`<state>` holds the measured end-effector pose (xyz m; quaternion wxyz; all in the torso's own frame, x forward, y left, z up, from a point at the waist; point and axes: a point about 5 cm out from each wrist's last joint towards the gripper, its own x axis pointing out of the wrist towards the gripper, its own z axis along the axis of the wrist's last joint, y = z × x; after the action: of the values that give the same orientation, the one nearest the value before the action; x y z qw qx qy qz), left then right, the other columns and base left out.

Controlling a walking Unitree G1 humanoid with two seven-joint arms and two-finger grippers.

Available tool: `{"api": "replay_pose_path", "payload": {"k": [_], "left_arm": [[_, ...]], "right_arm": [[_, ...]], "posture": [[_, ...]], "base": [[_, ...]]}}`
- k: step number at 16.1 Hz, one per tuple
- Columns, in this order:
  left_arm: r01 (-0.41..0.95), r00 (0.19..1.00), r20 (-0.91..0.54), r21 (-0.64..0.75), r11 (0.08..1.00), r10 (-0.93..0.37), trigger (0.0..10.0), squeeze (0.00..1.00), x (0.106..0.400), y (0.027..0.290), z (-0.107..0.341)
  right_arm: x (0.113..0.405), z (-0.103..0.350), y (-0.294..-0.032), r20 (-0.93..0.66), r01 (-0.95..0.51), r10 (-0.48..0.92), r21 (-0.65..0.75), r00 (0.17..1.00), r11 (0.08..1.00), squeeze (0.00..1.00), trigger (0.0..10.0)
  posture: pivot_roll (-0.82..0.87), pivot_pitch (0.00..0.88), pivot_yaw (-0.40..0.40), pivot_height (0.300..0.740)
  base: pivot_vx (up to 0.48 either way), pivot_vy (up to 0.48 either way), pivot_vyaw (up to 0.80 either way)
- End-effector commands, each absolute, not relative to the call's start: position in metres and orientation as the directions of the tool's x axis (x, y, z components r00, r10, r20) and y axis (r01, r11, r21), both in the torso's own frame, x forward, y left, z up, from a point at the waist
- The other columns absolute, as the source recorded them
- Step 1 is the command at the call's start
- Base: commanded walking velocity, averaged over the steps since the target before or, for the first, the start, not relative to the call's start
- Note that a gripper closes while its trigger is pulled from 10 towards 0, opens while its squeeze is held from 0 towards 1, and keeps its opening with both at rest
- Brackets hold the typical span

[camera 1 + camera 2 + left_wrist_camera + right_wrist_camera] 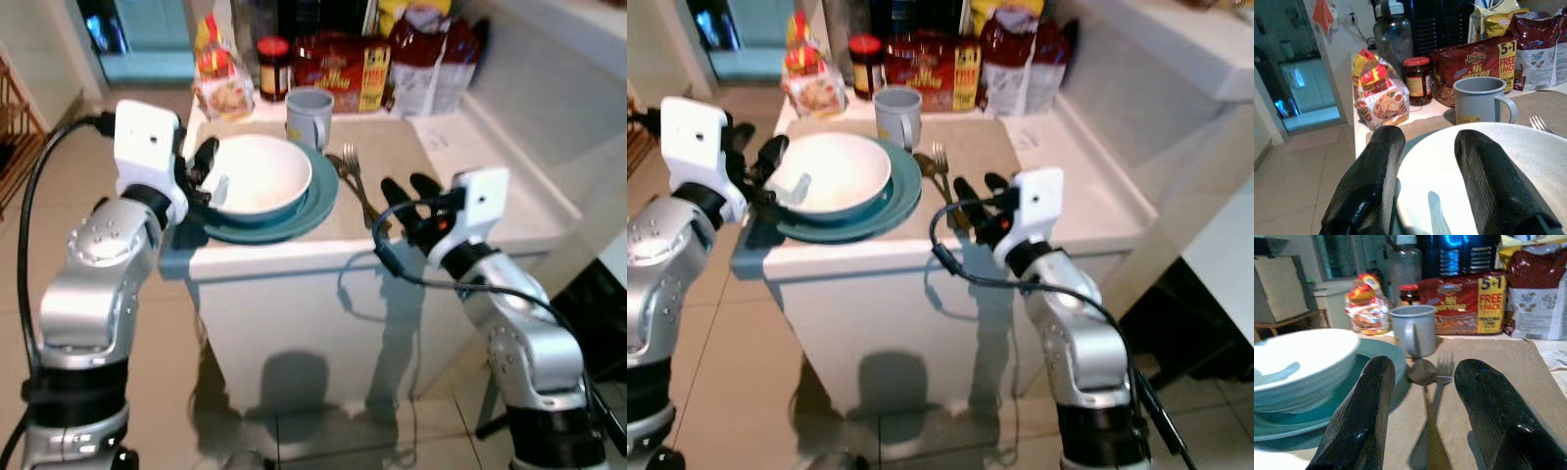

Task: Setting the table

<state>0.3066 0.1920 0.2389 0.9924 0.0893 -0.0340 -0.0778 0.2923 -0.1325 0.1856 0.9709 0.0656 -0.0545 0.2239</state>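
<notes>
Place setting nearly there on the counter (460, 176): white bowl (260, 174) sitting in the teal plate (312, 208), grey mug (310, 117) just behind, and the fork (353, 166) and spoon (339, 168) lying crossed on the tan mat, just to the right of the plate.

The step in hand looks like squaring up the cutlery, and maybe nudging the bowl and plate to centre. To do it well, the right hand (409, 206) should come down straight over the handles, both fingers landing clear of the plate rim, and uncross fork and spoon so they lie parallel. Slow push here — the handles reach close to the counter's front edge and could tip over it.

Right arm is bent at the elbow, wrist raised to counter height, hand pointing in at the handle ends with its two fingers (1364, 416) spread apart, the cutlery lined up in the gap, nothing gripped.

Left arm is folded up high, left hand (203, 174) at the bowl's left side. Fingers (1371, 183) parted, one over the bowl's rim, the other out by the plate edge; whether they touch I can't tell.

Plate sits near the counter's front corner, so any nudge from the left should go inward.
</notes>
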Motion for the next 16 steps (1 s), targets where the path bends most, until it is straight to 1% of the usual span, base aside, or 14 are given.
{"api": "replay_pose_path", "payload": {"k": [1,3,5,7,8,9,11,12,13,16], "left_arm": [[0.146,0.987,0.043,0.168,0.975,-0.155,10.0,0.00,0.308,0.200,0.246],[0.143,0.989,0.015,0.124,0.982,-0.146,10.0,0.00,0.312,0.209,0.246],[0.157,0.988,-0.019,0.069,0.985,-0.156,10.0,0.00,0.314,0.210,0.244],[0.216,0.970,-0.095,-0.078,0.973,-0.223,10.0,0.00,0.320,0.207,0.239],[0.226,0.954,-0.172,-0.132,0.965,-0.247,10.0,0.00,0.324,0.208,0.229],[0.218,0.950,-0.194,-0.156,0.963,-0.247,10.0,0.00,0.326,0.209,0.227],[0.203,0.946,-0.221,-0.177,0.963,-0.239,10.0,0.00,0.330,0.212,0.224],[0.182,0.944,-0.252,-0.139,0.973,-0.212,10.0,0.00,0.332,0.215,0.221],[0.169,0.941,-0.273,-0.140,0.976,-0.202,10.0,0.00,0.333,0.216,0.219],[0.155,0.946,-0.264,-0.144,0.977,-0.189,10.0,0.00,0.337,0.217,0.222]], "right_arm": [[0.289,0.193,-0.134,0.153,-0.482,0.464,0.111,0.873,0.869,0.00,10.0],[0.289,0.195,-0.135,0.146,-0.518,0.501,0.122,0.853,0.847,0.00,10.0],[0.288,0.195,-0.136,0.134,-0.537,0.523,0.108,0.841,0.836,0.00,10.0],[0.287,0.196,-0.139,0.113,-0.560,0.549,0.101,0.828,0.823,0.00,10.0],[0.286,0.195,-0.139,0.100,-0.572,0.564,0.099,0.820,0.814,0.00,10.0],[0.285,0.195,-0.139,0.097,-0.578,0.570,0.100,0.816,0.810,0.00,10.0],[0.284,0.194,-0.138,0.088,-0.589,0.582,0.098,0.808,0.802,0.00,10.0],[0.282,0.194,-0.137,0.080,-0.599,0.594,0.098,0.801,0.795,0.00,10.0],[0.281,0.193,-0.136,0.070,-0.613,0.609,0.099,0.790,0.784,0.00,10.0],[0.277,0.192,-0.134,0.049,-0.641,0.640,0.095,0.767,0.762,0.00,10.0]], "posture": [[0.03,0.000,-0.019,0.740],[0.04,0.000,-0.019,0.740],[0.03,0.000,-0.019,0.740],[0.04,0.000,-0.020,0.740],[0.03,0.000,-0.018,0.740],[0.03,0.000,-0.016,0.740],[0.03,0.000,-0.014,0.740],[0.03,0.000,-0.011,0.740],[0.03,0.000,-0.011,0.740],[0.02,0.000,-0.012,0.740]], "base": [[0.000,0.000,0.00],[0.000,0.000,0.00],[0.000,0.000,0.00],[0.000,0.000,0.00],[0.000,0.000,0.00],[0.000,0.000,0.00],[0.000,0.000,0.00],[0.000,0.000,0.00],[0.000,0.000,0.00],[0.000,0.000,0.00]]}}
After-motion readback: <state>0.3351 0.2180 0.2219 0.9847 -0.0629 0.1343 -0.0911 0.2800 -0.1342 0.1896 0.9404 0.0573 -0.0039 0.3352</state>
